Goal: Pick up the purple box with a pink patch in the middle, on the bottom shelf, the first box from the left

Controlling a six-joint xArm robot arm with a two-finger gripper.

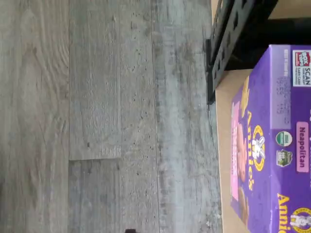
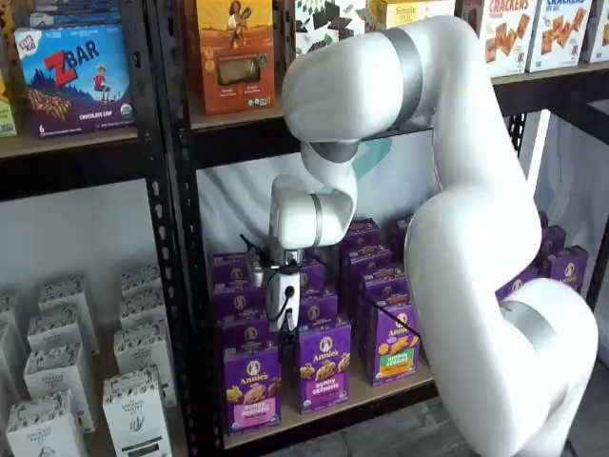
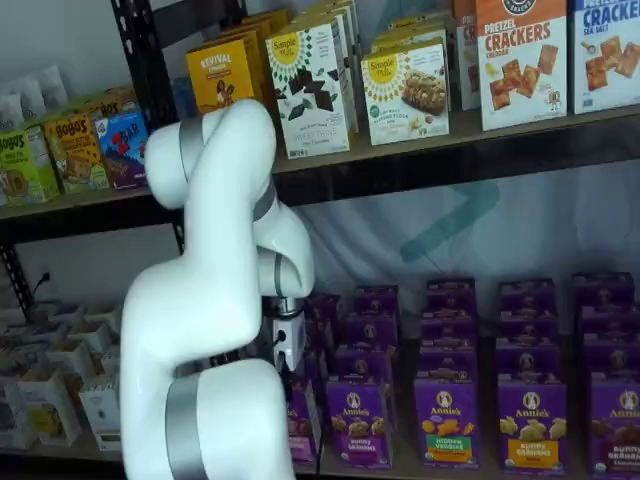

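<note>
The purple box [image 2: 252, 386] stands upright at the front left of the bottom shelf [image 2: 335, 404], with its pink patch [image 2: 251, 391] across the lower front. The wrist view shows its top and front [image 1: 272, 145], the pink patch [image 1: 235, 155] and the tan shelf board [image 1: 224, 145]. In a shelf view the arm hides most of it [image 3: 304, 420]. My gripper [image 2: 284, 322] hangs just above and slightly right of the box's top, apart from it. Its white body also shows in a shelf view [image 3: 288, 342]. The fingers do not show plainly, so I cannot tell whether they are open or shut.
To the box's right stand a purple carton with a dark purple label [image 2: 324, 367] and one with a green-and-orange patch [image 2: 393, 345], with more rows behind. A black perforated upright [image 2: 177, 286] stands close on the left. White cartons [image 2: 86, 362] fill the neighbouring bay. Grey plank floor [image 1: 112, 116] lies below.
</note>
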